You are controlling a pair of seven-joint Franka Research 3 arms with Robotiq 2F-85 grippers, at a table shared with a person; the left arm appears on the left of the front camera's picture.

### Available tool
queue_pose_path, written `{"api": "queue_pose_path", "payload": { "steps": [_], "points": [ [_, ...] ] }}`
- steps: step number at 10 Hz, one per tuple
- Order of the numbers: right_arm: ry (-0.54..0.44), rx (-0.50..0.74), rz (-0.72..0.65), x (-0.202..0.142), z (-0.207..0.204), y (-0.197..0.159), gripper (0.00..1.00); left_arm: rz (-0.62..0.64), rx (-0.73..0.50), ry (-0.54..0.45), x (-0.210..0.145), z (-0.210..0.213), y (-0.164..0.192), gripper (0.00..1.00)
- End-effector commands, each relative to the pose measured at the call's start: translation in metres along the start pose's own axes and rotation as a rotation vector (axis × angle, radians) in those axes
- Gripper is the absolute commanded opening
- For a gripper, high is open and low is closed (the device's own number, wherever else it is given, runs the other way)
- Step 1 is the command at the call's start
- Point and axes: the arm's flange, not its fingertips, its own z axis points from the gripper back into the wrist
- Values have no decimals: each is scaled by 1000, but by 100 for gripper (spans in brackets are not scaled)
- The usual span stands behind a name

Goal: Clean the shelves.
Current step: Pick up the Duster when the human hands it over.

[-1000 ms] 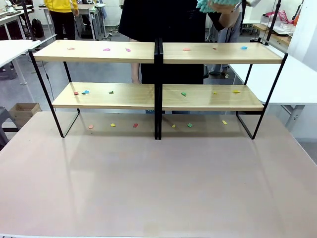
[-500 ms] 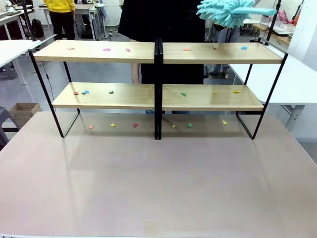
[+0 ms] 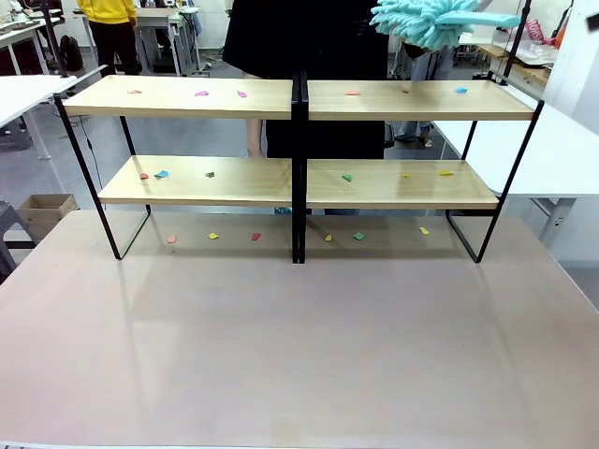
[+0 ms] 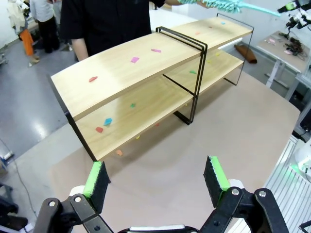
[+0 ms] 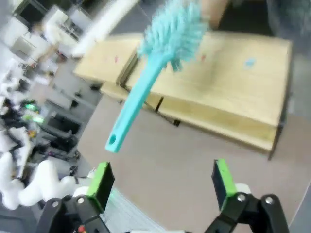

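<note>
Shelves [image 3: 187,97] are set across the far half of the table [image 3: 299,337], toward 12 o'clock. The boards are dotted with coloured paper scraps [image 3: 201,94]. A turquoise duster [image 3: 426,21] is seen above the top board at 1 o'clock. Left gripper [image 4: 155,172] is spread wide, nothing gripped. Right gripper [image 5: 163,175] is likewise spread wide, empty.

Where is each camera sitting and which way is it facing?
Front: fixed on the robot's side, facing across the table at the shelves and the person behind them.
Left wrist: off the shelves' left end, looking down past the open left gripper at them.
Right wrist: blurred, looking down past the open right gripper at the duster and the shelves' right end.
Shared: all three show the shelves and duster.
</note>
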Motion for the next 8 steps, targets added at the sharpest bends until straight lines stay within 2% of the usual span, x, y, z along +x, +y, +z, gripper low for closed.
{"api": "queue_pose_path", "payload": {
  "steps": [1,2,4,6,8],
  "points": [
    [158,105,-271,18,-47,0,100,0,-7,-5,0,-1,0,100],
    [171,137,-366,26,-66,-3,100,0,-7,-5,0,-1,0,100],
    [107,273,-544,39,-83,-7,100,0,-7,-5,0,-1,0,100],
    [162,292,-599,42,-102,-6,100,0,-7,-5,0,-1,0,100],
    [167,312,-632,45,-112,-10,100,0,-7,-5,0,-1,0,100]
  ]
}}
